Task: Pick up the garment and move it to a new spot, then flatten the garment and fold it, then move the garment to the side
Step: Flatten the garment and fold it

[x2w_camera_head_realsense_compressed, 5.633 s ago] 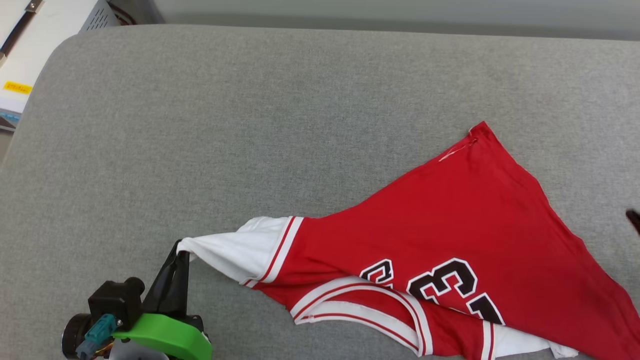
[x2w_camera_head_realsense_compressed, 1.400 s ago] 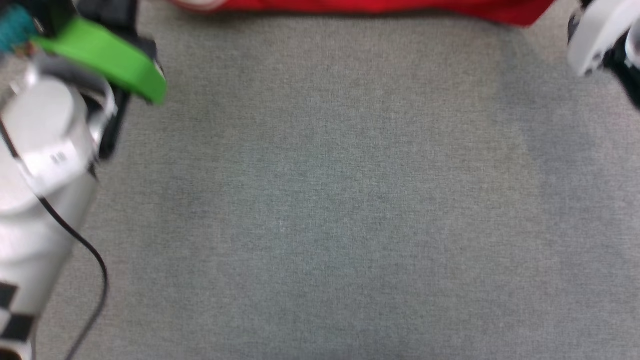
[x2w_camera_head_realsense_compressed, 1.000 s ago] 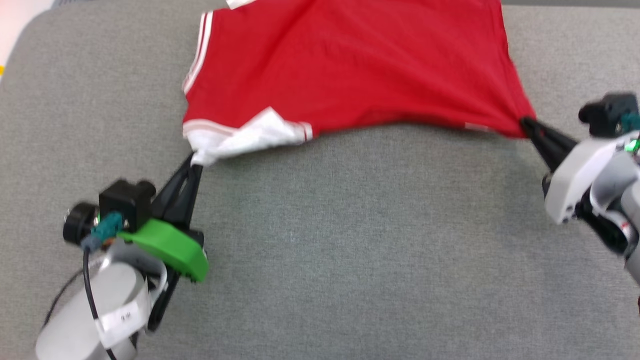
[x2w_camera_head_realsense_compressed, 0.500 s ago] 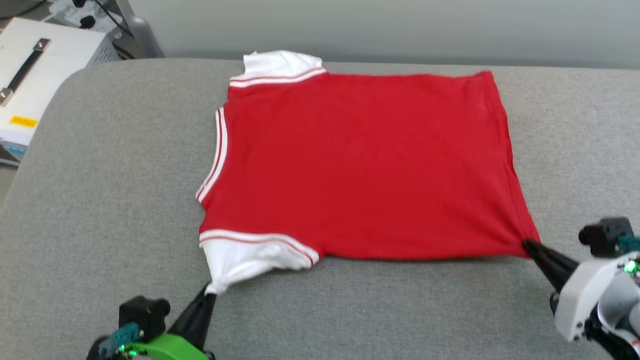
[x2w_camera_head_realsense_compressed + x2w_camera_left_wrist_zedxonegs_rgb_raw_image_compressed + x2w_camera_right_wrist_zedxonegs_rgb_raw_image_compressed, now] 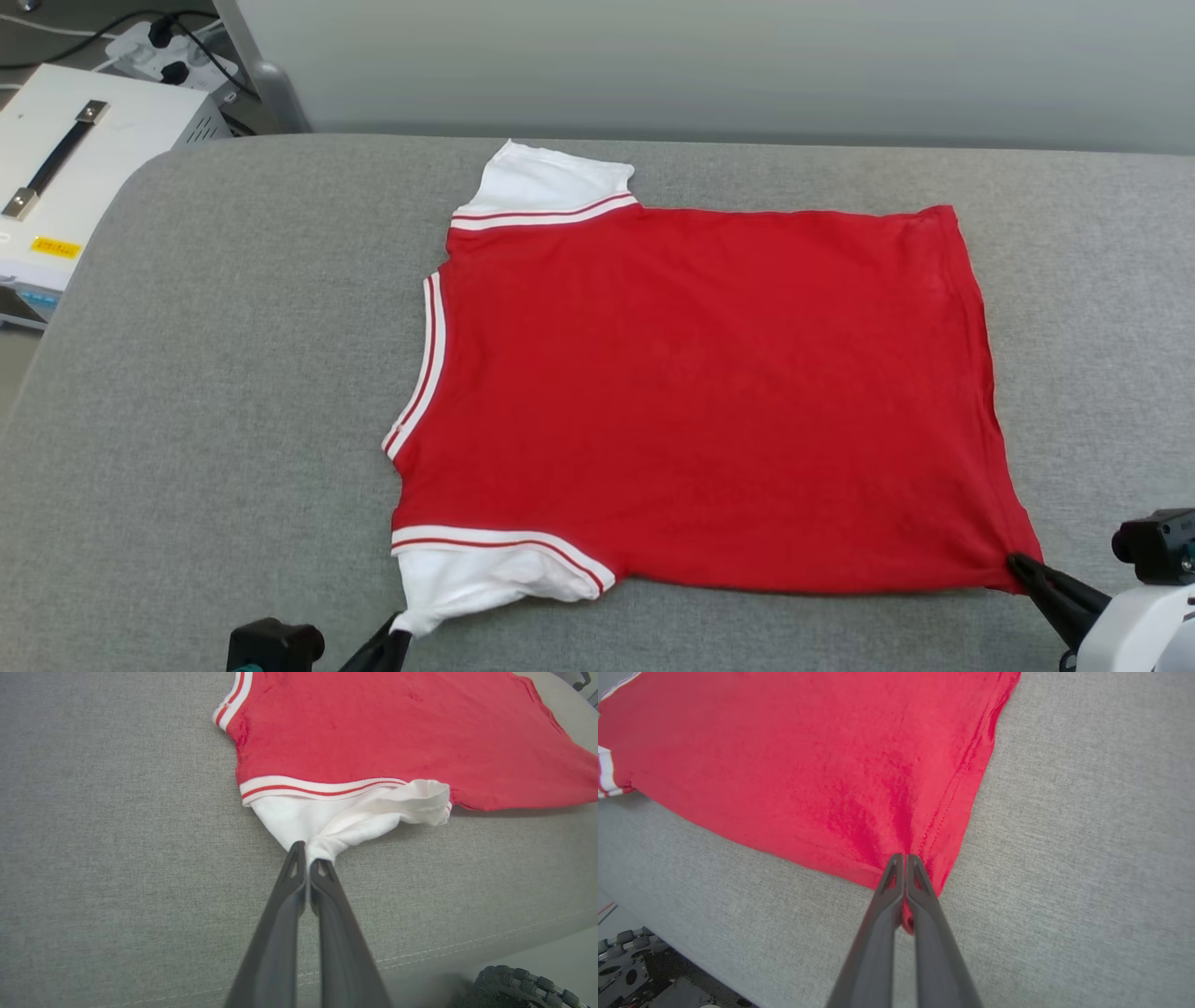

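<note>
While flat, garment (image 5: pixel 700 392) in left pincer (image 5: pixel 308 853).

The left end effector (image 5: pixel 307 853) and right end effector (image 5: pixel 904 857) reach forward, fingers pressed together, each pinching the garment (image 5: pixel 709 392).

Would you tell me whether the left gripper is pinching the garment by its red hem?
No, the left gripper is shut on the tip of the white sleeve of the garment.

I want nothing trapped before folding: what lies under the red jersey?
The garment lies spread flat on the grey padded surface, which shows all around it. Anything directly beneath the cloth, and its downward face, is covered.
</note>
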`<state>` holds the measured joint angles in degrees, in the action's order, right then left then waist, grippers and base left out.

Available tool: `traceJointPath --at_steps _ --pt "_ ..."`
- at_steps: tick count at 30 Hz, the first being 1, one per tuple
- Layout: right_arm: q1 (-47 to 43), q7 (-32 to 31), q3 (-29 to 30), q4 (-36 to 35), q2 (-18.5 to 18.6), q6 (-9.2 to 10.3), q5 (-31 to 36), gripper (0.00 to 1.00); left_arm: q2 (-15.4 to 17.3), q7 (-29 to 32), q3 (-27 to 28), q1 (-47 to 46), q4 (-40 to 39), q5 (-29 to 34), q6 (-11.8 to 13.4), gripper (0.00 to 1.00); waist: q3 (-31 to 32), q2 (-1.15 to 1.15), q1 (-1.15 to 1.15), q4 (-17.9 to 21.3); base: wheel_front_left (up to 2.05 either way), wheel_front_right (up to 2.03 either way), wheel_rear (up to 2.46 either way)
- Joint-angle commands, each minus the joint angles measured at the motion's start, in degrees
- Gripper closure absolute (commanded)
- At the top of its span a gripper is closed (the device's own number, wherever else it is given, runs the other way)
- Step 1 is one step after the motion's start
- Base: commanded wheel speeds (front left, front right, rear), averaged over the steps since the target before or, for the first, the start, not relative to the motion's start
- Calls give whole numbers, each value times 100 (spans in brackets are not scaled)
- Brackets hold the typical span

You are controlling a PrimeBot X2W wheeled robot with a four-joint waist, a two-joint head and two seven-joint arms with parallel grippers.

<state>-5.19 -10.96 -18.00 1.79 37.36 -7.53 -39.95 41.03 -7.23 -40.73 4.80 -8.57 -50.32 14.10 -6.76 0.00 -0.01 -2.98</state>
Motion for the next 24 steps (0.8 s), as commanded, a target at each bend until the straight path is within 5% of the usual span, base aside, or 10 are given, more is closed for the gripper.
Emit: traceJointPath --at_steps 1,12,24 --pt "-45 -46 94 -95 -80 4 75 100 33 -73 35 -74 -12 91 -15 100 -69 0 1 -26 0 0 0" --pt "667 -419 691 -499 -441 4 354 100 63 202 203 -2016 455 629 -687 100 -633 0 1 20 0 0 0" --pt "2405 -660 551 63 -549 4 470 100 -236 488 376 -3666 1531 563 -1367 100 -1477 0 1 210 0 0 0"
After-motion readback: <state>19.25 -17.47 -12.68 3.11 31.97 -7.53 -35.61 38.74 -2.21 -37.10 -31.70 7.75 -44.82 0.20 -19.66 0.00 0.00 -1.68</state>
